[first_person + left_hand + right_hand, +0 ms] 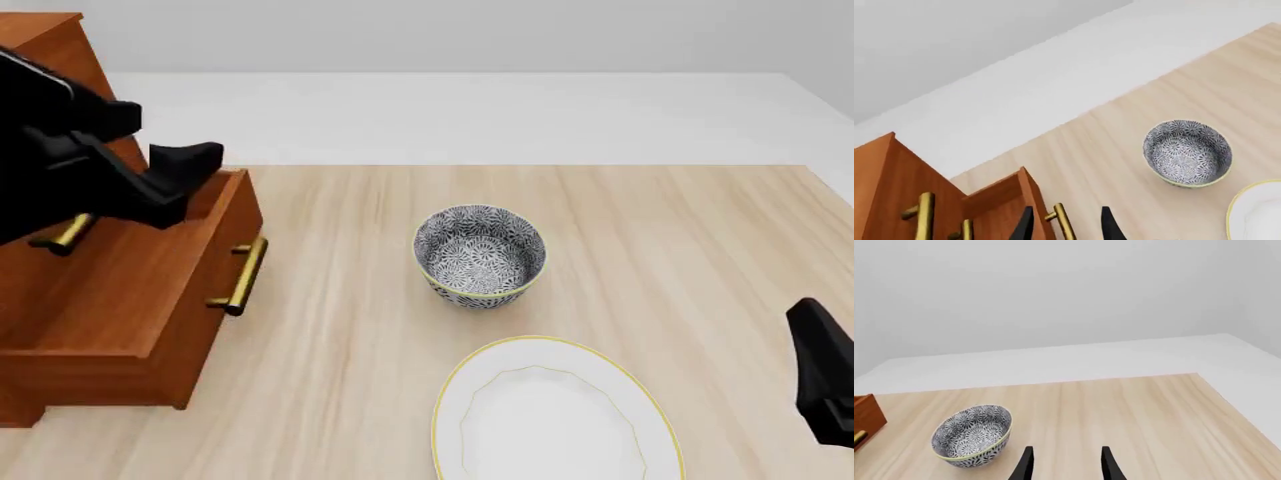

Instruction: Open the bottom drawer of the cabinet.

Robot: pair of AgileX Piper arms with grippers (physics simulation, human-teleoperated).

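The cabinet (47,45) stands at the table's left edge. Its bottom drawer (134,290) is pulled out toward the table's middle, with its brass bar handle (240,275) on the front. My left gripper (187,165) hovers above the drawer's far corner, apart from the handle. In the left wrist view that gripper (1067,226) is open, and the drawer handle (1062,222) shows beyond the fingertips. My right gripper (821,385) is at the near right, open (1067,465) and holding nothing.
A patterned bowl (481,255) stands at mid-table, right of the drawer. A white plate with a yellow rim (554,410) lies near the front edge. The handles of the two upper drawers show as one (924,215) and another (964,230).
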